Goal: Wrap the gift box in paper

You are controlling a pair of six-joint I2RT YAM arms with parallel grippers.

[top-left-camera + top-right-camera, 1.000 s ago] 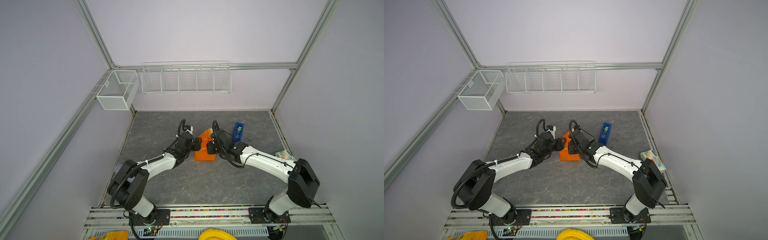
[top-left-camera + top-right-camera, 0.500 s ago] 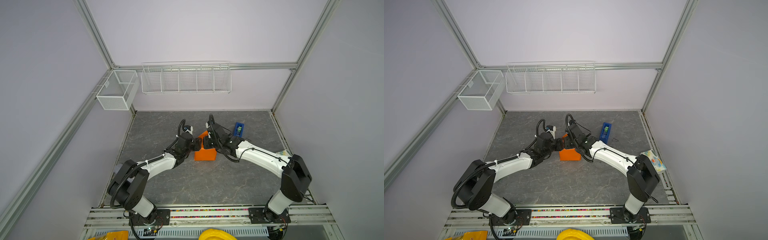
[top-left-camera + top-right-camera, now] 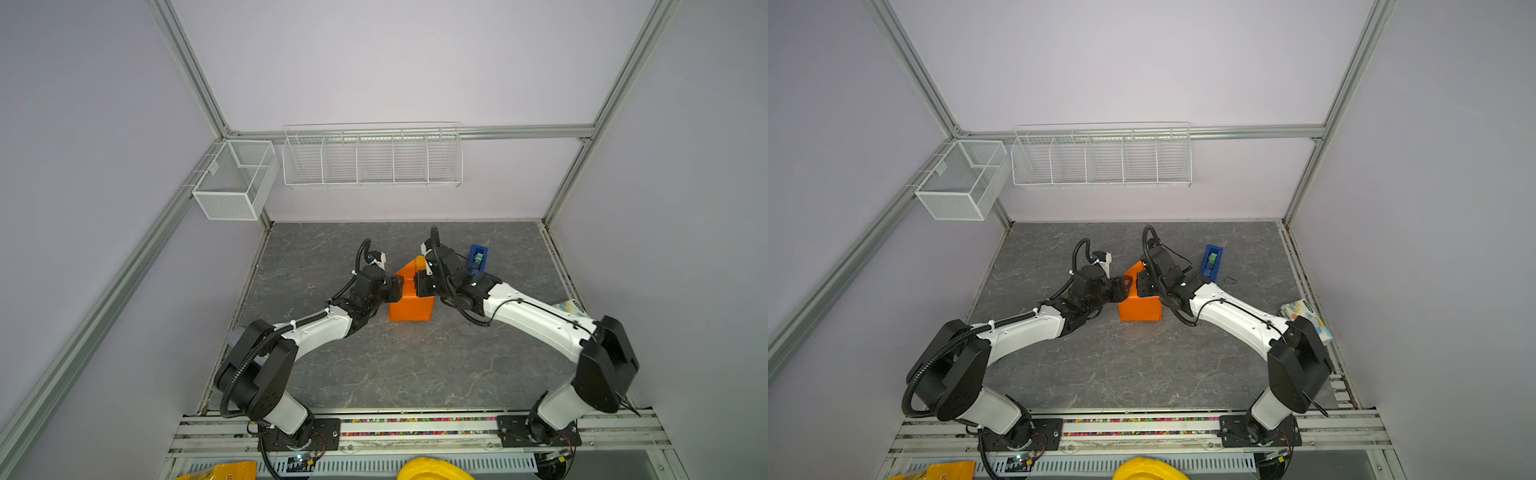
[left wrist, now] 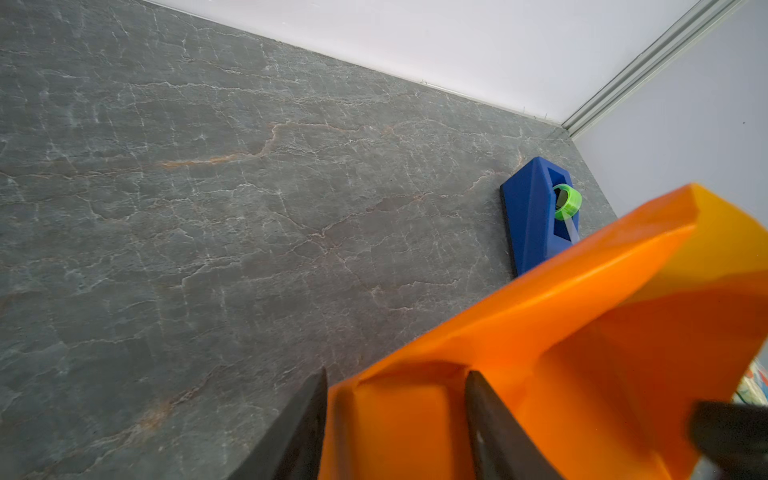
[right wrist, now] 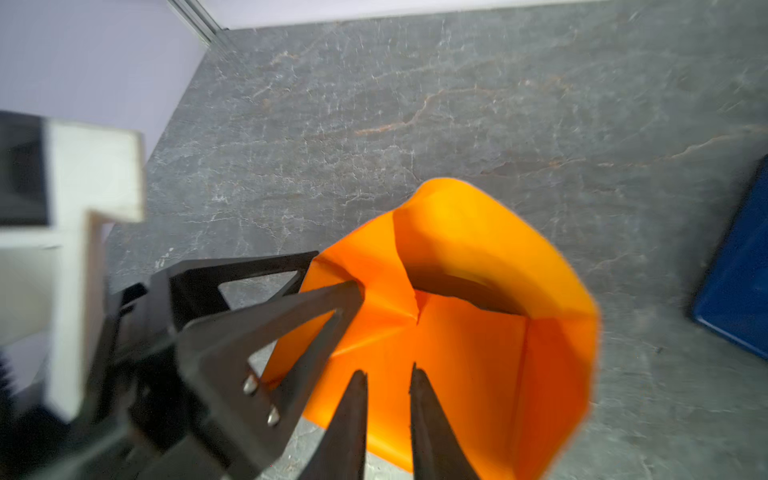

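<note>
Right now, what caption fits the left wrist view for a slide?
Left gripper clasps a folded end of the orange paper; blue tape dispenser lies beyond.

On my bench (image 3: pixel 415 365) I count one paper (image 3: pixel 409 311), one blue tape dispenser (image 3: pixel 478 258), one patterned packet (image 3: pixel 1306 318); above, two wire baskets (image 3: pixel 235 183).

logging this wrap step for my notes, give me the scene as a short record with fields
paper: orange, folded into a box shape, far flap raised
gift box: not visible
left gripper: shut on a paper-covered edge
right gripper: narrowly open above the paper
tape dispenser: blue, on the table, apart from both grippers
packet: patterned, at the table's right edge
</note>
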